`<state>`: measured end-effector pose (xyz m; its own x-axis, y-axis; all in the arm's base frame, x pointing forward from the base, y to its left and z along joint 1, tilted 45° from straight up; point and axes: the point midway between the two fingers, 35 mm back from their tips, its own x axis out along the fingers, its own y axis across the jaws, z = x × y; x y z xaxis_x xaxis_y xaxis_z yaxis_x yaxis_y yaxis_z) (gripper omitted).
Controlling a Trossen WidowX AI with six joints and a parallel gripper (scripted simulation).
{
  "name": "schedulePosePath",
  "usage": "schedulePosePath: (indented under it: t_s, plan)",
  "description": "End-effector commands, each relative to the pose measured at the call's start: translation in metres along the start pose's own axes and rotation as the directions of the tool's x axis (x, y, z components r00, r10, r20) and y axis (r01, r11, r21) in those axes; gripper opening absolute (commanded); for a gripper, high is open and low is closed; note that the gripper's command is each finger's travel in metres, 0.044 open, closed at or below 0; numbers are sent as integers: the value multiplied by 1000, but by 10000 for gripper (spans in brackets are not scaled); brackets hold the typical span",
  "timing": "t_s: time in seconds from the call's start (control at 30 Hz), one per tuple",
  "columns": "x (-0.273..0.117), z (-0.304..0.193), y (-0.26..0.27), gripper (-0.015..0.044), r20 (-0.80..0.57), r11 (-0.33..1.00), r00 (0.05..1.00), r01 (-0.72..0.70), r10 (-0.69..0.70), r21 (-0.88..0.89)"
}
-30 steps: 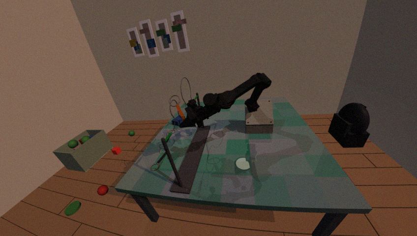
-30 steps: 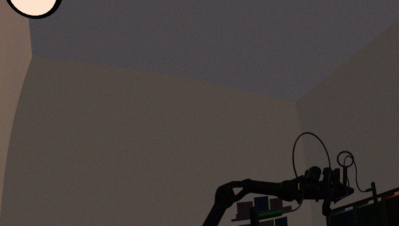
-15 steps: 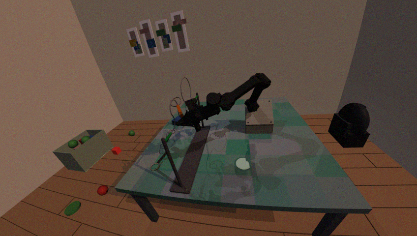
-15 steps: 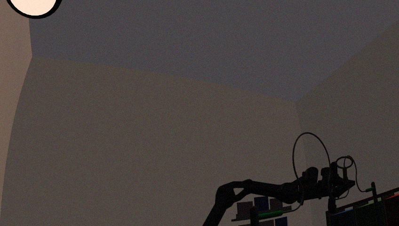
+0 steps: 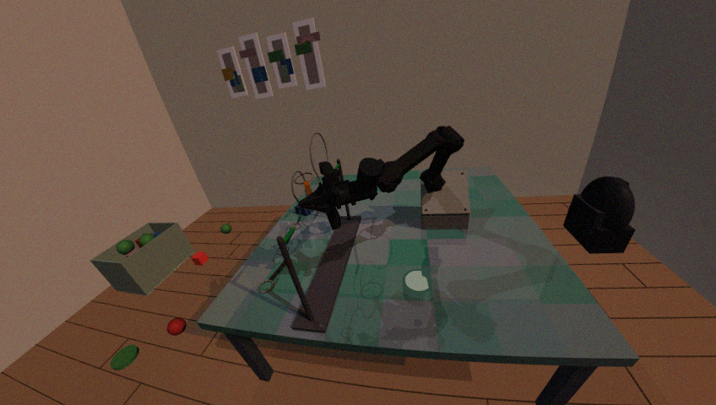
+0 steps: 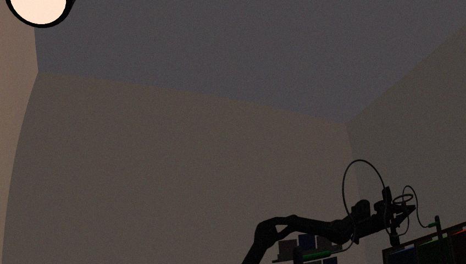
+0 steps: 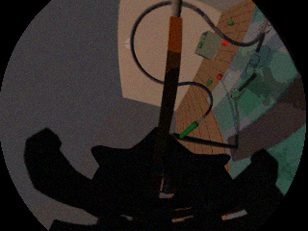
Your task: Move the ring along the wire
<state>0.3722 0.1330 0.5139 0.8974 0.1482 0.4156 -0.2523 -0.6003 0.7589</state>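
Note:
My gripper (image 5: 302, 202) (image 6: 412, 208) (image 7: 158, 130) is shut on the orange handle (image 5: 307, 188) (image 6: 403, 205) (image 7: 175, 36). The ring (image 6: 394, 201) lies nearly flat above the fingers, around the small loop of the grey wire (image 5: 317, 133) (image 6: 359, 160) (image 7: 133, 43); its clearance is too small to tell. The large wire loop stands beside the gripper. One green part (image 5: 290, 234) (image 6: 432, 224) (image 7: 189, 130) joins the near post (image 5: 295, 281) (image 6: 439, 232) (image 7: 207, 141); the other green part (image 5: 338, 165) (image 6: 316, 255) joins the far post (image 5: 344, 197) (image 6: 298, 254).
The posts stand on a dark base strip (image 5: 333, 271) on the table. A dark stick with a small loop (image 5: 260, 289) (image 7: 232, 96) lies beyond the near post. A blue block (image 5: 303, 210) lies beneath the gripper. A white-topped disc (image 5: 416, 280) is on the table.

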Motion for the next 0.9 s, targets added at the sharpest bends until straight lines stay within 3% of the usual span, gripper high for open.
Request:
schedulePosePath:
  t_s: [0.0, 0.53, 0.87]
  plan:
    - [1, 1, 8, -150, 15, 995, 999, -52, 51, 89]
    - [1, 5, 30, -150, 85, 910, 977, -212, 194, 357]
    - [2, 4, 29, -150, 106, 878, 969, -247, 223, 411]
